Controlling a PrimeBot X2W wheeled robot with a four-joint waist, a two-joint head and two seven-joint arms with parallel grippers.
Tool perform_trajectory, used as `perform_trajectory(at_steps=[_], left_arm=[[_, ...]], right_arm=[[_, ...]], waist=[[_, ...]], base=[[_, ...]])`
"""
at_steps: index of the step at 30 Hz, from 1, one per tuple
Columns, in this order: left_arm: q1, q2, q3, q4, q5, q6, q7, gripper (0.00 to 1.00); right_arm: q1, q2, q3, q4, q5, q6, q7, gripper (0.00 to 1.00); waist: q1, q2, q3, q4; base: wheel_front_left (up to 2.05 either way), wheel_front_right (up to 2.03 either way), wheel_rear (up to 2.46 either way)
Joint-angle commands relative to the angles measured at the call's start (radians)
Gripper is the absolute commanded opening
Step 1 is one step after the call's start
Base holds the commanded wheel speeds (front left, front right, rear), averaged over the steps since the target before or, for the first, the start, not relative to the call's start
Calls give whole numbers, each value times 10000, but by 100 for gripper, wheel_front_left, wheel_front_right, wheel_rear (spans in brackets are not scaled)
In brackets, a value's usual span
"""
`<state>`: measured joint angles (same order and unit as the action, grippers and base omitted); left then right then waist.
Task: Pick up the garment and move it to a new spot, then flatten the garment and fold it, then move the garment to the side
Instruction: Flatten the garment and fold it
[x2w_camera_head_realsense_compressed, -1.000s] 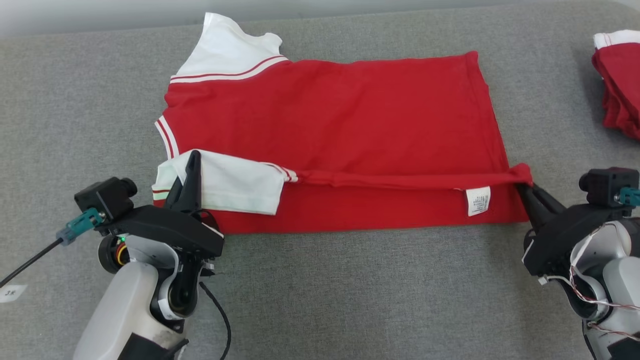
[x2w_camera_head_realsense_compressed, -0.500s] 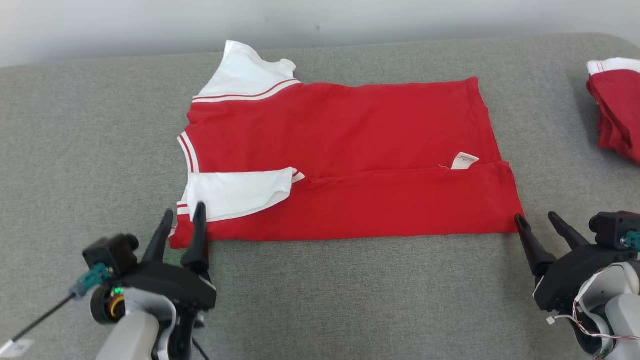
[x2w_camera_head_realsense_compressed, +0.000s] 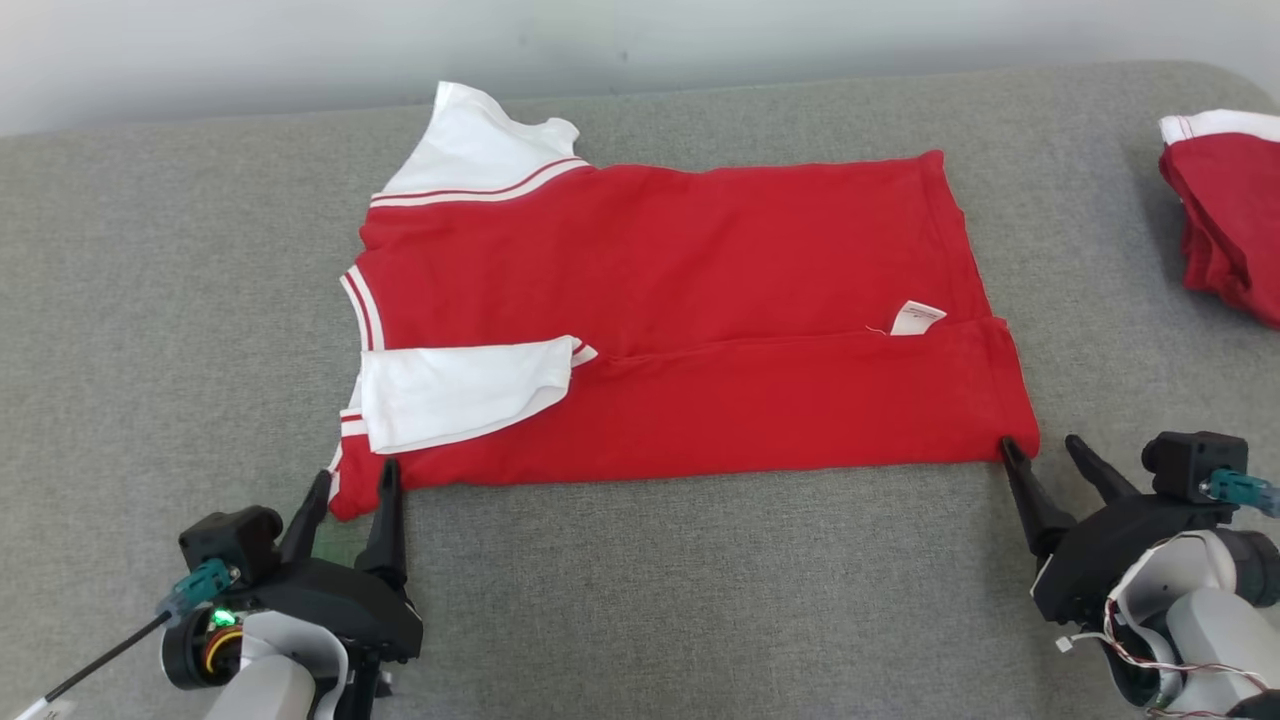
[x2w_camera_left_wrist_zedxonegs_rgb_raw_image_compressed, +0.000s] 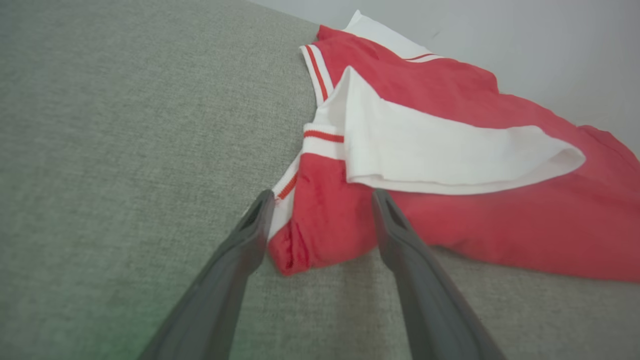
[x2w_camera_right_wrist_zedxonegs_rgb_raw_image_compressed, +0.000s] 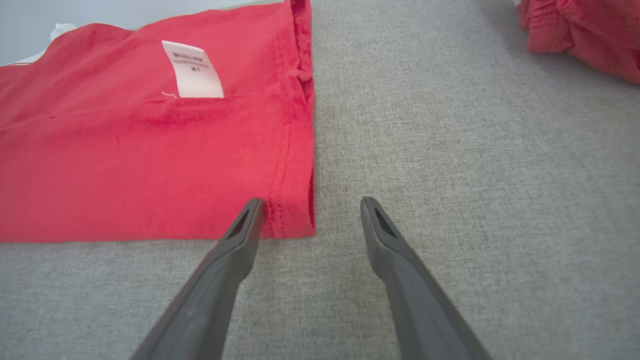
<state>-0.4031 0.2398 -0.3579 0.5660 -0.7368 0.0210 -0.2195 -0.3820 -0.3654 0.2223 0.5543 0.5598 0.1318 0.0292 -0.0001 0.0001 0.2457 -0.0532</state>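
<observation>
Garment (x2w_camera_head_realsense_compressed: 690, 300), a red shirt with white sleeves, lies flat in the middle of the grey fabric-covered counter (x2w_camera_head_realsense_compressed: 700, 600). Its near long side is folded over the body, so one white sleeve (x2w_camera_head_realsense_compressed: 460, 390) rests on top toward 8 o'clock and a white care label (x2w_camera_head_realsense_compressed: 917, 316) shows at the fold line toward 3 o'clock. At 7 o'clock in the head view the left hand (x2w_camera_head_realsense_compressed: 355, 470) is spread open and empty; in the left wrist view the shirt's near collar-end corner lies on the counter between its two fingers (x2w_camera_left_wrist_zedxonegs_rgb_raw_image_compressed: 400, 240). At 4 o'clock the right hand (x2w_camera_head_realsense_compressed: 1038, 442) is likewise open and holds nothing, one finger (x2w_camera_right_wrist_zedxonegs_rgb_raw_image_compressed: 240, 235) at the near hem corner, the other over bare counter just beside it. A heap of red and white cloth (x2w_camera_head_realsense_compressed: 1225, 220) sits at 2 o'clock, well apart from the shirt
</observation>
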Motion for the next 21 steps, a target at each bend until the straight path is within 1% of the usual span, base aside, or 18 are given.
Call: perform_trajectory(at_steps=[1,7,8,9,10,11,12,13,17,21], left_arm=[[-85,57,0,22,93,36,-65,100],[-87,-79,-159,240,103,99,80,100],[-79,-104,-193,271,119,105,94,100],[-80,-127,-242,319,145,115,114,97],[-86,-138,-286,368,166,113,117,74],[-97,-163,-323,402,168,83,138,39],[-107,-193,-352,445,152,48,148,16],[-117,-203,-369,473,145,16,140,0],[-80,-96,-409,481,286,-15,-32,0],[267,31,-236,266,234,46,-199,0]], right_arm=[[-115,60,11,87,-34,-28,-72,100],[-526,412,147,1025,136,-28,-463,100],[-589,465,180,1177,177,-28,-492,43],[-660,535,237,1309,249,-28,-543,14],[-712,579,294,1424,282,-28,-601,0],[-762,617,356,1520,330,-28,-665,0],[-815,645,404,1588,388,-28,-785,0],[-862,634,438,1649,433,-28,-886,0],[-887,539,561,1839,615,-28,-1367,0],[-562,382,746,1812,720,-28,-1768,0]], waist=[[1,-1,29,-25],[1,-1,38,40],[1,-1,31,52],[1,-1,25,67],[1,-1,19,77],[1,-1,15,87],[1,-1,7,99],[1,-1,-6,107],[1,-1,-205,150],[1,-1,-562,148]], base=[[0,0,0],[0,0,0],[0,0,0],[0,0,0],[0,0,0],[0,0,0],[0,0,0],[0,0,0],[0,0,0],[0,0,0]])
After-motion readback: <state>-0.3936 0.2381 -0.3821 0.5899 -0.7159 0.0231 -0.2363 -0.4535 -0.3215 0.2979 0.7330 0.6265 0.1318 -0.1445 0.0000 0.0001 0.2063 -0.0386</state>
